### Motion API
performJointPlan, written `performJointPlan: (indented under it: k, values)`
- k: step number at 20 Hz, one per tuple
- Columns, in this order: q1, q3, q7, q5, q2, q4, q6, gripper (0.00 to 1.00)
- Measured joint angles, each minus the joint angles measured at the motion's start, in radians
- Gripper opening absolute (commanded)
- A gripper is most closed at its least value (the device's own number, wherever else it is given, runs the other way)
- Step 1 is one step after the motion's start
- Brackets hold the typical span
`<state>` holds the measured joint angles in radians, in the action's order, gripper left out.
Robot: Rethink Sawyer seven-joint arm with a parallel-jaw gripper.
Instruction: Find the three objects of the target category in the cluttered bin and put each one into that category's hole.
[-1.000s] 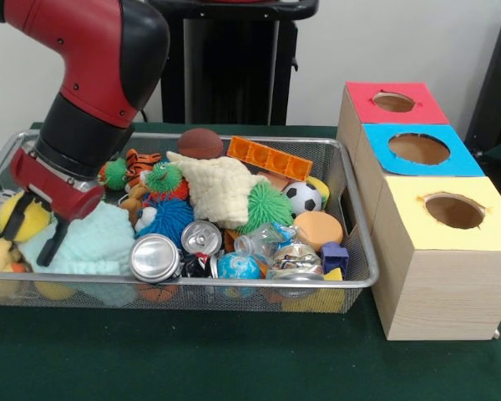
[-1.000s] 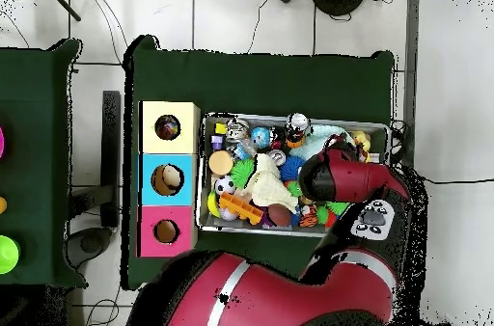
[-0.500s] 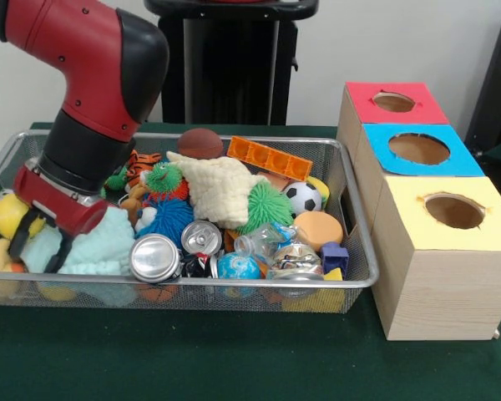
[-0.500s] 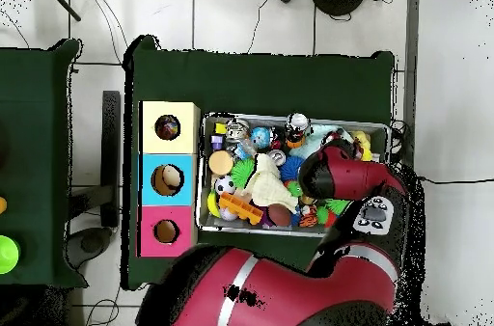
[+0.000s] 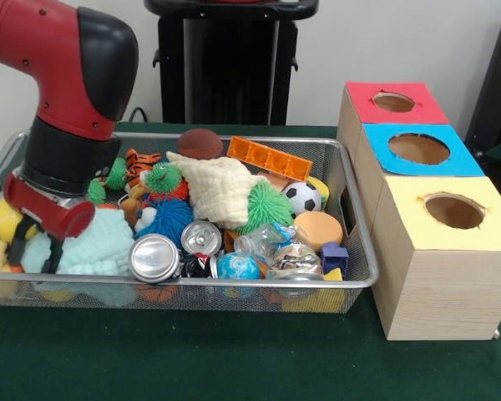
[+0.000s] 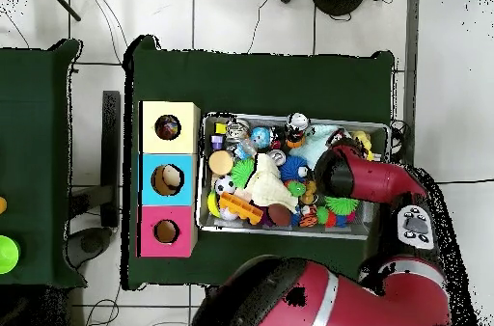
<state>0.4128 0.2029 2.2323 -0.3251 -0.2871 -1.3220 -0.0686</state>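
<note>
Green cloth covers the counter [image 5: 234,359], with a white wall behind it and a tiled floor around it in the overhead view. One red and black arm [image 5: 63,75] comes down over the left end of the bin [image 5: 355,251] in the front view. One wire bin sits on the counter, crowded with toys. Just beside its right end stand three wooden boxes in a row, each with one round hole: the red [image 5: 394,102] farthest, the blue [image 5: 419,149] in the middle, and the yellow hole [image 5: 455,210] nearest the camera. Two cloths show: one cream cloth [image 5: 220,190] heaped at the bin's middle, and one mint cloth [image 5: 104,242] at the left front, touching the tool [image 5: 35,245]. A third, dotted cloth I cannot find. The tool's two dark fingers [image 5: 53,255] point down at the mint cloth's left edge, one against the knit and the other against a yellow toy [image 5: 2,219]; whether they grip the cloth or merely stand apart I cannot tell. One orange block [image 5: 269,159] lies along the far rim beside one brown ball [image 5: 200,143]. Several spiky balls show: a few green [image 5: 265,207], one blue [image 5: 167,219], one green-and-red [image 5: 165,180]. Two cans [image 5: 154,257] lie with their tops toward the camera at the front, the second [image 5: 201,237] just behind the first. One soccer ball [image 5: 302,198], one globe ball [image 5: 238,267], one orange disc [image 5: 317,227] and one small blue cube [image 5: 334,255] fill the right half. One striped tiger toy [image 5: 140,163] lies near the arm.
</note>
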Motion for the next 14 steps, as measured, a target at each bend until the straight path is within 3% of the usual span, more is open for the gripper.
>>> performJointPlan:
  k: [5, 6, 14]
  values:
    - [0.043, -0.063, 0.000, -0.002, -0.024, -0.004, -0.062, 1.00]
    - [0.053, -0.079, 0.000, -0.001, -0.029, -0.004, -0.078, 0.00]
    - [0.086, -0.139, 0.000, -0.002, -0.047, -0.003, -0.140, 0.00]
